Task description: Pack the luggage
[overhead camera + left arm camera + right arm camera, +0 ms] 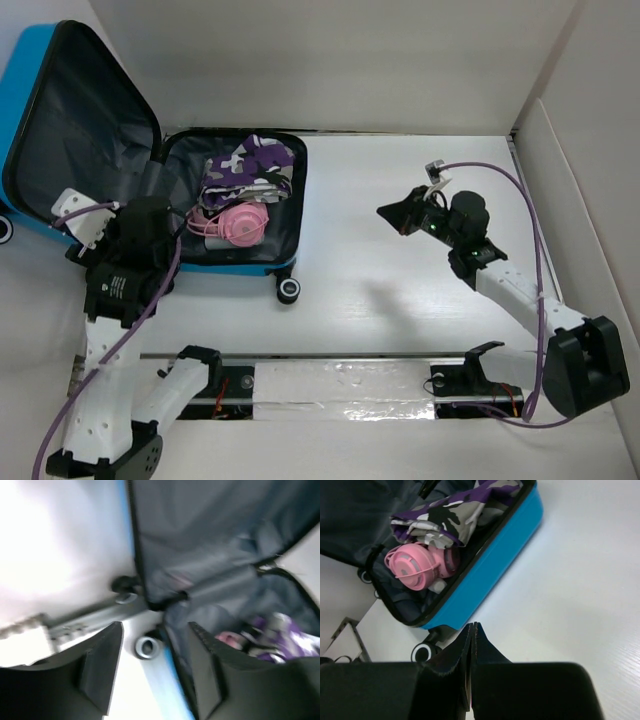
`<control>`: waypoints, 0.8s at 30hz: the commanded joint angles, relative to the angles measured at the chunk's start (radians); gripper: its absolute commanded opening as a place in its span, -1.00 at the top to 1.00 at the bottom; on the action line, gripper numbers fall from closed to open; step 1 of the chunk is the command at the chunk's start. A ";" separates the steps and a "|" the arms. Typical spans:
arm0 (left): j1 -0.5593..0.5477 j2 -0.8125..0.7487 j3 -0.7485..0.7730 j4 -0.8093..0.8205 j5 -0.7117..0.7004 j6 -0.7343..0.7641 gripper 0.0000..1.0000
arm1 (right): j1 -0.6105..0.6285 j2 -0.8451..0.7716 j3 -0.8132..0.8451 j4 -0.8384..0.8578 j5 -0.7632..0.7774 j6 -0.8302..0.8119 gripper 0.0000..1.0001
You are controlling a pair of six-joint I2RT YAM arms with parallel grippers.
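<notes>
The blue luggage lies open at the far left, its dark-lined lid leaning up to the left. Inside the base lie a purple-and-white camouflage cloth and pink headphones. My left gripper is open and empty at the hinge side of the luggage. In the left wrist view its fingers straddle the blue rim above a wheel. My right gripper is shut and empty, above the table right of the luggage. The right wrist view shows its tips, the blue wall and the headphones.
White walls enclose the table, with a panel on the right. A metal rail with tape runs along the near edge between the arm bases. A luggage wheel sticks out toward the table's middle.
</notes>
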 commanded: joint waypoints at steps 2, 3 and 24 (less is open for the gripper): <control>0.000 0.109 0.048 -0.141 -0.237 -0.079 -0.10 | -0.004 -0.041 -0.005 0.082 -0.074 -0.004 0.96; 0.030 0.134 0.022 -0.118 -0.276 0.005 -0.14 | -0.004 -0.047 -0.004 0.081 -0.078 -0.004 0.95; 0.392 0.445 0.184 0.203 -0.167 0.393 -0.27 | 0.051 -0.136 0.009 0.053 -0.110 -0.036 0.94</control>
